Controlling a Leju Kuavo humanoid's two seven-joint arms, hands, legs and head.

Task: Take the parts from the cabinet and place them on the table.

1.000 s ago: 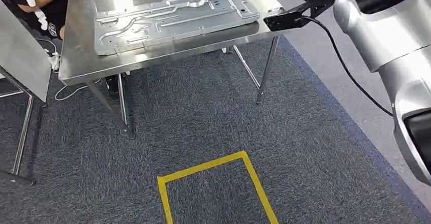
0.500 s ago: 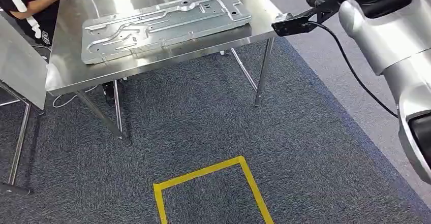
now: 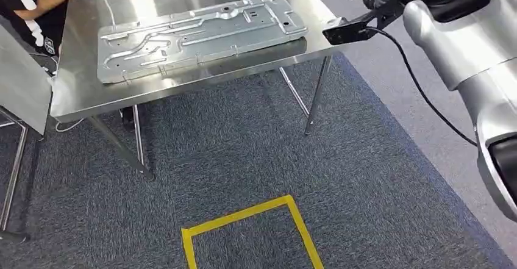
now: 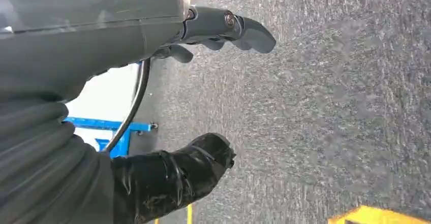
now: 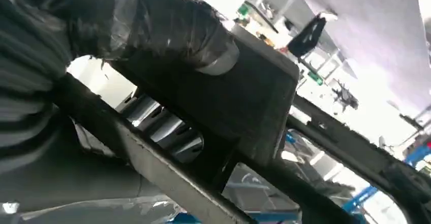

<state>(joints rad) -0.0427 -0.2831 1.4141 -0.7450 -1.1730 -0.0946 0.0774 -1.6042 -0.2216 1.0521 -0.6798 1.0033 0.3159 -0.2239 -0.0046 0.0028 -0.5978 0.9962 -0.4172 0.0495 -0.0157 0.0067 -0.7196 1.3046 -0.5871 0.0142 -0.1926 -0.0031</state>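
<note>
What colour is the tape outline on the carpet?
Yellow; the tape outline shows best in the head view.

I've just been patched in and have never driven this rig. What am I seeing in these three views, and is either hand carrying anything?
This is a two-armed humanoid robot. The head view looks forward and down from its body: a steel table carries one large stamped metal panel, a person sits at its far corner, and yellow tape marks the carpet. The silver right arm reaches up on the right. The other two views come from cameras at the wrists. The left hand hangs over carpet, fingers apart, holding nothing. The right hand appears to grip a dark metal part.
</note>
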